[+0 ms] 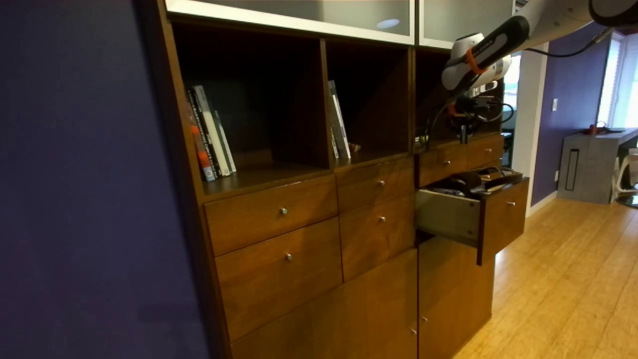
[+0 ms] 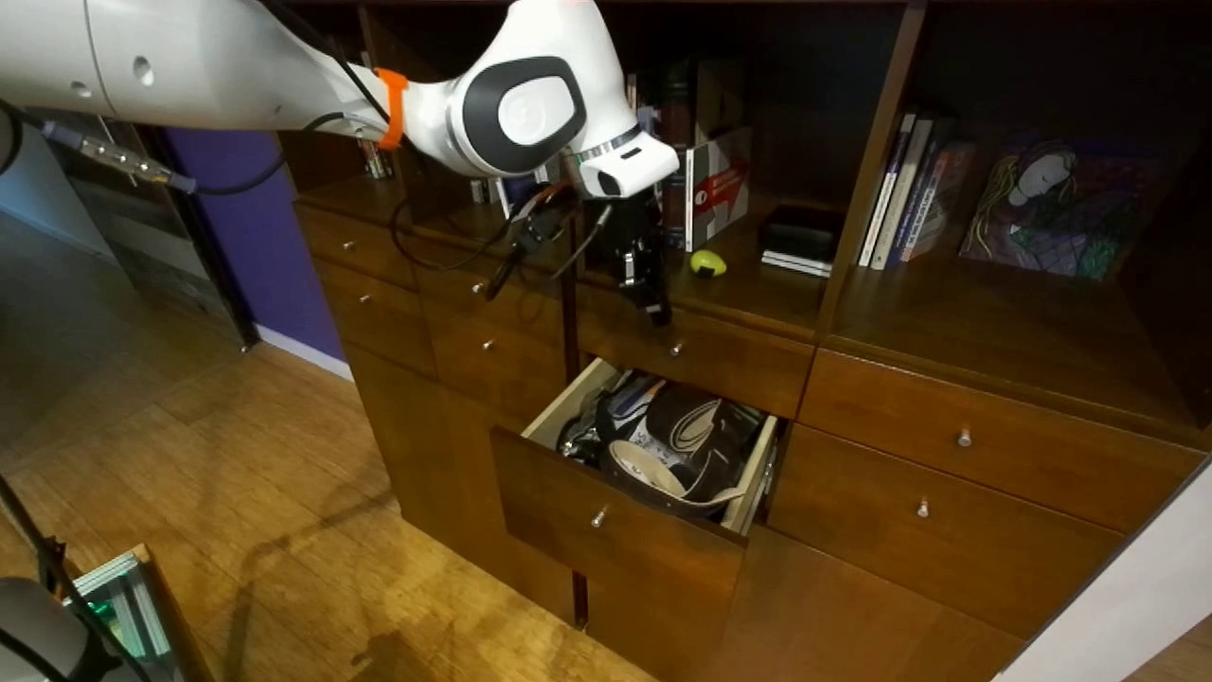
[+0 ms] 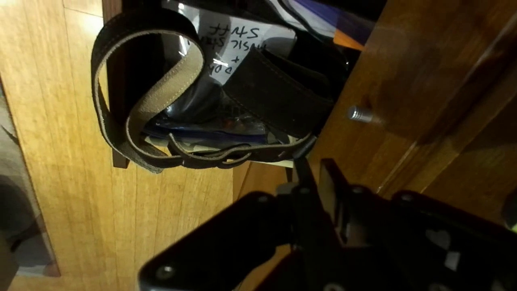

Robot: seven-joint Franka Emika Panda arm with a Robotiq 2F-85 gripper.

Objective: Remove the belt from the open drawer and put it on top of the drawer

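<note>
The open drawer (image 1: 506, 214) is reddish-brown with one metal knob and stands pulled out from the cabinet, seen in both exterior views (image 2: 663, 549). The belt (image 2: 639, 469), dark brown with a tan inner side, lies looped on top of the drawer's contents. In the wrist view the belt (image 3: 169, 87) has a wide loop at left that reaches the drawer's front edge. My gripper (image 3: 314, 161) is partly open, with nothing between its fingers. It hangs above the back of the drawer, before the closed upper drawer, in both exterior views (image 1: 463, 134) (image 2: 653, 308).
A closed drawer with a knob (image 3: 359, 114) sits right above the open one. The open shelf holds books (image 2: 715, 189), a yellow-green object (image 2: 707, 263) and a black box (image 2: 803, 232). A labelled plastic bag (image 3: 242, 40) lies under the belt. Cables (image 2: 454, 256) loop beside my wrist.
</note>
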